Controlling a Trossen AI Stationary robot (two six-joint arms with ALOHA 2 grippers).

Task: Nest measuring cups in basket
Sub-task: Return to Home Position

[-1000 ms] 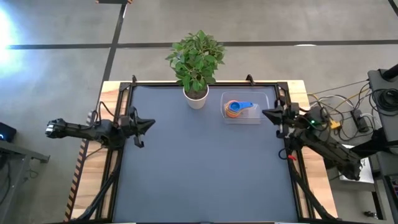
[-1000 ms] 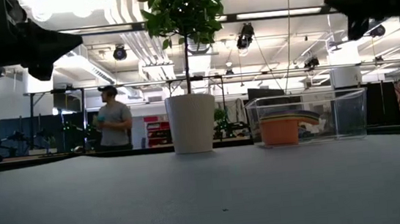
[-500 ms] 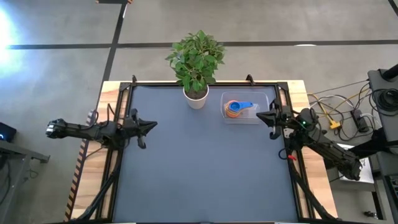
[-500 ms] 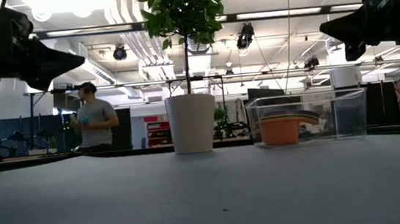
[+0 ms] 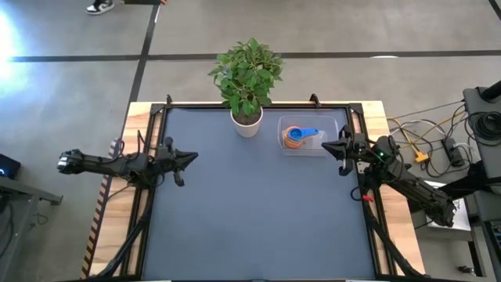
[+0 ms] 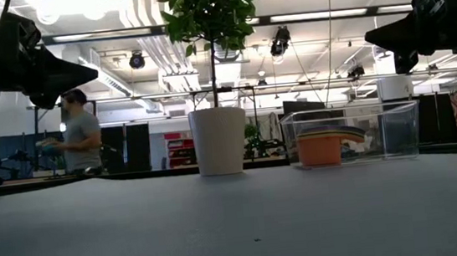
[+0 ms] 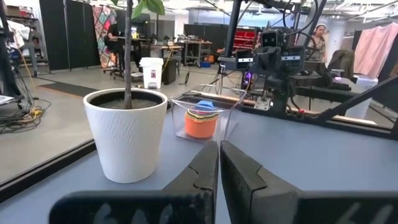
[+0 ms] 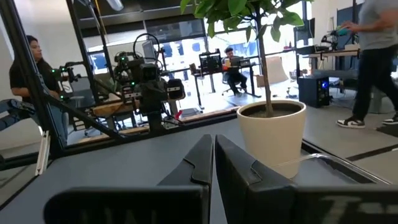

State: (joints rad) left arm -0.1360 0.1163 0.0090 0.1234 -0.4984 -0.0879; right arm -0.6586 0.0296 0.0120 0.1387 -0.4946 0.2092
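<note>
Where the basket [image 5: 332, 122] sits at the far right of the table [image 5: 258, 211], just right of the white plant pot [image 5: 246, 125], I find the measuring cups [image 5: 293, 137] nested inside it as one stack. From above I see a blue cup uppermost, its handle pointing right, with an orange rim around it. The stack stands in the basket's left half. In the low view the cups [image 6: 320, 148] read as an orange body with thin bands of other colours at the rim, seen through the clear wall [image 6: 388, 129]. I cannot count the cups. The left wrist view gives the same stack [image 7: 200, 121] behind the clear wall [image 7: 184, 102], beside the pot [image 7: 126, 134].

Right gripper [image 5: 327, 145]: in the high view its tip overlaps the basket's near right corner, and it points left across the table. The low view puts it [image 6: 371, 38] high up, well above the basket's rim, touching nothing. Its own wrist view shows the two fingers [image 8: 200, 163] pressed together with only a hairline slit, nothing between them, looking past the pot [image 8: 272, 134].

Left gripper [image 5: 188, 157]: at the table's left edge, about mid-depth, pointing right, well apart from pot and basket. In the low view it [image 6: 89, 74] hangs high as well. Its fingers [image 7: 202, 174] are closed tight on nothing.

Beyond the table, a person [image 6: 81, 142] stands in the room at left in the low view.
</note>
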